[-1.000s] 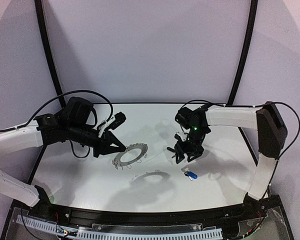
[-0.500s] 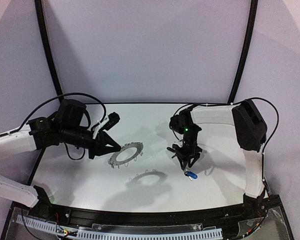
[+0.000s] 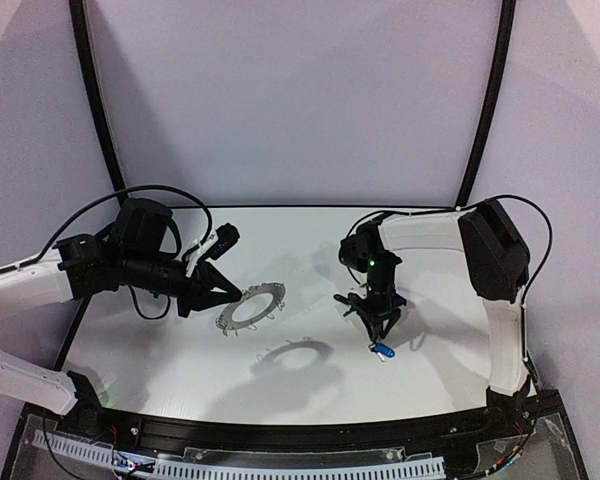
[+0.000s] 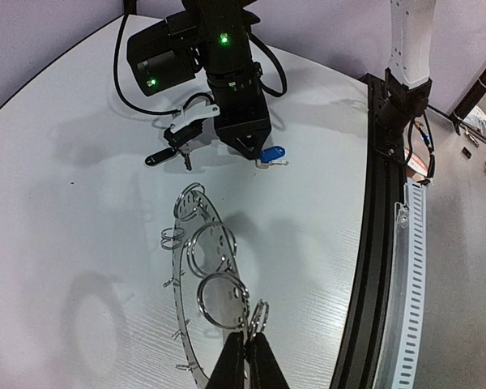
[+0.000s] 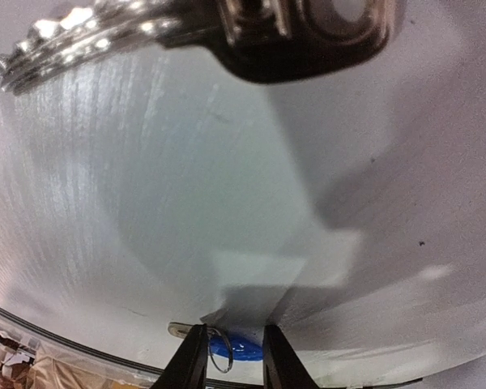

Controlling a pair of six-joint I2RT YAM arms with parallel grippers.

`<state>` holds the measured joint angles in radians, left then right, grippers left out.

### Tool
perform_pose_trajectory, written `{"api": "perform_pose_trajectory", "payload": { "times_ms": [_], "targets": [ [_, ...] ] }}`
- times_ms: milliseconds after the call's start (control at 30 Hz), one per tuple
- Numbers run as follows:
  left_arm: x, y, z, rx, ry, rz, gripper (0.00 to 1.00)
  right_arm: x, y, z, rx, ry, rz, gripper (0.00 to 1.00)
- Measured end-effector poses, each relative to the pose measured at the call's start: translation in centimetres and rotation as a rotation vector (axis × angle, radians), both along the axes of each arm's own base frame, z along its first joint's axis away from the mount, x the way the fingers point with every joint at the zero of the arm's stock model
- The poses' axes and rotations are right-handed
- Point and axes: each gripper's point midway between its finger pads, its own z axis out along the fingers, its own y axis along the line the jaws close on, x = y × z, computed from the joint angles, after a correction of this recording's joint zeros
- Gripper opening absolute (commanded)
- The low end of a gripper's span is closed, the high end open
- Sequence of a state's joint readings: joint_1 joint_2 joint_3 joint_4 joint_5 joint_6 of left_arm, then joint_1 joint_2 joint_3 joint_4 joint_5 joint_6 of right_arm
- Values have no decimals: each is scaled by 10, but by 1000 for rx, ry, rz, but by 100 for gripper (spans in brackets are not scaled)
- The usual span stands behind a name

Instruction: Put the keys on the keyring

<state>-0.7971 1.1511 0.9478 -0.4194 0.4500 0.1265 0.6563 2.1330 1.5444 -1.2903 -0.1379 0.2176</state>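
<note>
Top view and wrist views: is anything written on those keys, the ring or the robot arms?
No text can be read anywhere. The blue key, black key and keyring show no lettering; the black key is blurred in the right wrist view.

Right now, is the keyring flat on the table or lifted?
Lifted: the left gripper pinches the keyring by its rim, and its shadow falls apart from it on the table.

The keyring (image 3: 252,307), in the left end effector (image 3: 242,296), hangs above the table (image 3: 310,240) left of centre. Right of centre, one key (image 3: 383,350) lies under the right end effector (image 3: 381,335); the other key (image 4: 160,156) lies just beyond it, toward the far edge.
</note>
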Motion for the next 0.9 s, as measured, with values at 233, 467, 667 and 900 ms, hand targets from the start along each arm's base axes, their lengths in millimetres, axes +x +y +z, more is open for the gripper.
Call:
{"api": "perform_pose_trajectory", "payload": {
  "times_ms": [233, 467, 667, 900],
  "targets": [
    [1, 0, 0, 2, 0, 7, 1, -1, 1, 0, 6, 6, -1, 20],
    [3, 1, -1, 8, -5, 20, 1, -4, 3, -1, 17, 18, -4, 18],
    [4, 2, -1, 10, -5, 27, 1, -6, 2, -1, 18, 27, -6, 16],
    [4, 2, -1, 9, -1, 30, 1, -8, 4, -2, 24, 37, -19, 16]
  ]
}}
